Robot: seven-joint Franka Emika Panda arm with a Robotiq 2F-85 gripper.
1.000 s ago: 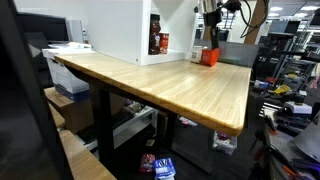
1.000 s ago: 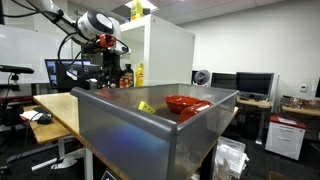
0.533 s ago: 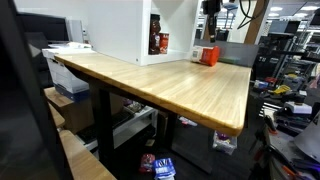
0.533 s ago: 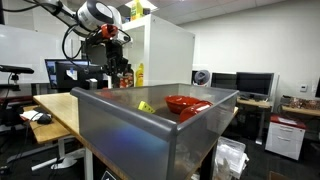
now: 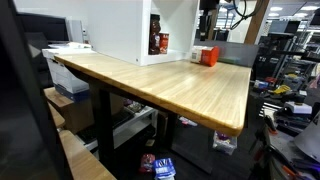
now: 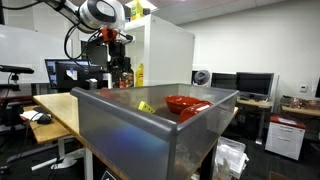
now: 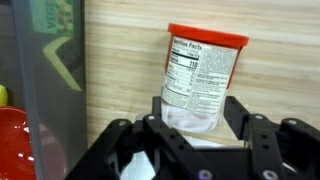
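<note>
1. Since a second ago the pincer (image 5: pixel 207 27) has climbed up and sideways off the red-lidded tub (image 5: pixel 208 56). Its jaws, clamped tight back then, have parted, while the tub has kept its spot on the table (image 5: pixel 170 85)
2. Furthest to the left of the pincer (image 7: pixel 195 120) in the wrist view stands the grey bin wall (image 7: pixel 45 70). Low behind it shows a slice of the red bowl (image 7: pixel 10 140), and both are well clear of the jaws
3. Next to the right comes the tub (image 7: pixel 205 75) itself, on its side on the wood with its label towards the camera. It sits below the pincer and a little ahead of it, in line with the gap between the jaws
4. The jaws stand wide, though not wider than the tub's lid, and hold nothing. The dark fingers (image 7: pixel 252 125) frame the tub's lower half in the wrist view, and as far as can be seen they do not touch it
5. By my reading the setting-down is finished: the tub rests on its side, let go, with the pincer hanging above it in an exterior view. The arm has yet to go back down and grasp the tub
6. To the right of the pincer in the wrist view there is only bare wood
</note>
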